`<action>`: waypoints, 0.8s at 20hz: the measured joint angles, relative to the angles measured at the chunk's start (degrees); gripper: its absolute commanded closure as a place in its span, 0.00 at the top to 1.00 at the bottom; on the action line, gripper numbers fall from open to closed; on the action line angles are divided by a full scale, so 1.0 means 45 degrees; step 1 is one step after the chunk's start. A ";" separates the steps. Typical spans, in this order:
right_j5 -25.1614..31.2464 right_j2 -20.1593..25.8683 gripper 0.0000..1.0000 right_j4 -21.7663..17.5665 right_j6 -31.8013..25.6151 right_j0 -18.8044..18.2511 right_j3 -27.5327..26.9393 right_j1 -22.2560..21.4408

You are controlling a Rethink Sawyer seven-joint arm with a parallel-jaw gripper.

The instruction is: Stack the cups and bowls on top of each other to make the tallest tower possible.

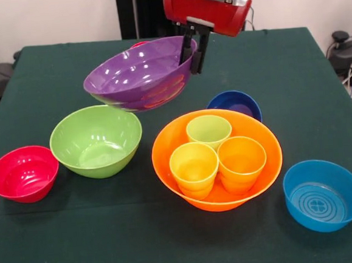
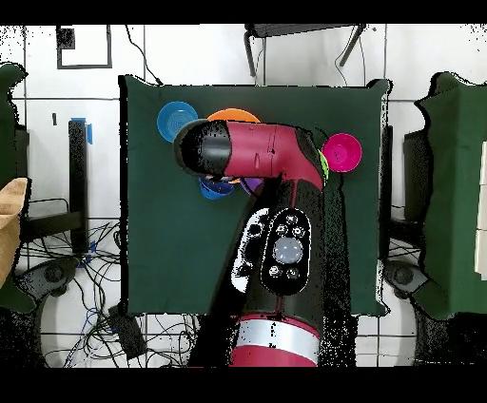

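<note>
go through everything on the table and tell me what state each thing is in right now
gripper: shut on the purple bowl's rim
purple bowl: lifted off the table, tilted
lime green bowl: upright on the table, empty
red bowl: upright, empty
orange bowl: upright, holding three cups
yellow cup, orange cup, light green cup: upright inside it
dark blue bowl: upright behind it
light blue bowl: upright, empty
</note>
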 measured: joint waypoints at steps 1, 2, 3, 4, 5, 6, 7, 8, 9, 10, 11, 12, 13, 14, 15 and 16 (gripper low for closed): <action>0.0008 0.0006 0.00 -0.0005 0.0003 -0.0009 0.0004 -0.0008; 0.0024 0.0002 0.00 -0.0005 0.0003 -0.0022 0.0002 -0.0021; 0.0045 0.0002 0.00 -0.0005 0.0003 -0.0058 0.0002 -0.0048; 0.0069 0.0000 0.00 -0.0005 0.0003 -0.0120 0.0000 -0.0088; 0.0082 0.0000 0.00 -0.0005 0.0003 -0.0263 -0.0002 -0.0143; 0.0082 0.0000 0.00 -0.0008 0.0003 -0.0425 -0.0018 -0.0152; 0.0086 -0.0001 0.00 -0.0009 0.0003 -0.0525 -0.0059 -0.0127; 0.0090 -0.0002 0.00 -0.0011 0.0003 -0.0626 -0.0100 -0.0102; 0.0103 0.0000 0.00 -0.0011 0.0003 -0.0751 -0.0205 -0.0035; 0.0116 0.0002 0.00 -0.0008 0.0003 -0.0800 -0.0258 -0.0001; 0.0254 -0.0002 0.00 -0.0013 0.0003 -0.0972 -0.0599 0.0217; 0.0380 -0.0002 0.00 -0.0008 0.0003 -0.1032 -0.0853 0.0374; 0.0535 -0.0004 0.00 -0.0009 0.0003 -0.1052 -0.1132 0.0556; 0.0690 -0.0006 0.00 -0.0011 0.0003 -0.1072 -0.1411 0.0738; 0.0845 -0.0004 0.00 -0.0008 0.0003 -0.1069 -0.1684 0.0921; 0.0964 -0.0004 0.00 -0.0011 0.0003 -0.1061 -0.1901 0.1066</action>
